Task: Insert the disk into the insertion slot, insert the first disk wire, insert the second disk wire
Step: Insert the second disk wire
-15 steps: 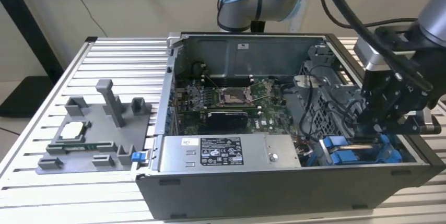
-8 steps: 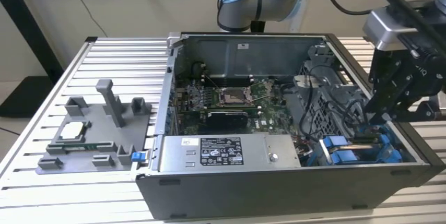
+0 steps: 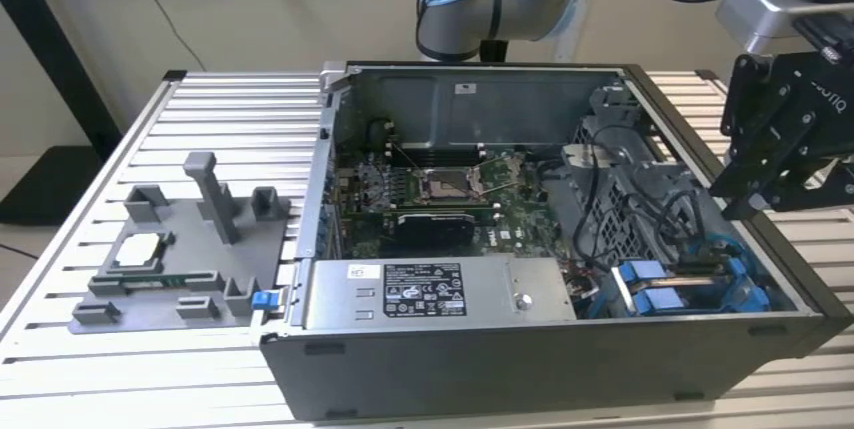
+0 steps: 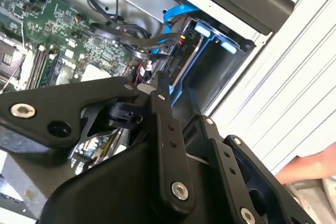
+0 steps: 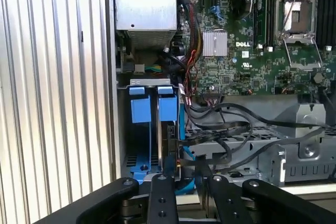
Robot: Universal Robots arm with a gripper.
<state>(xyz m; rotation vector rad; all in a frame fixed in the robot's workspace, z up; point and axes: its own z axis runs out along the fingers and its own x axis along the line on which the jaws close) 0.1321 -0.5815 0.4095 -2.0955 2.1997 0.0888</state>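
Observation:
The disk [image 5: 171, 145] stands on edge in the insertion slot of the blue drive bay [image 5: 140, 109], beside two blue end tabs. Black wires [image 5: 220, 129] run up to the disk's near edge; I cannot tell whether they are plugged in. In the exterior view the bay with the blue carriers [image 3: 663, 294] sits in the case's front corner on that view's right. My gripper [image 3: 761, 199] hangs above the case's rim there, over the bay. In both wrist views the gripper [image 5: 186, 182] [image 4: 184, 103] is open, with nothing between its fingers.
The open computer case [image 3: 534, 369] lies on a slatted metal table [image 3: 200, 109]. Inside are the motherboard [image 3: 441, 189] and the labelled power supply box [image 3: 434, 294]. A grey fixture [image 3: 187, 249] with parts stands on the exterior view's left. A hand [image 4: 310, 166] shows beside the case.

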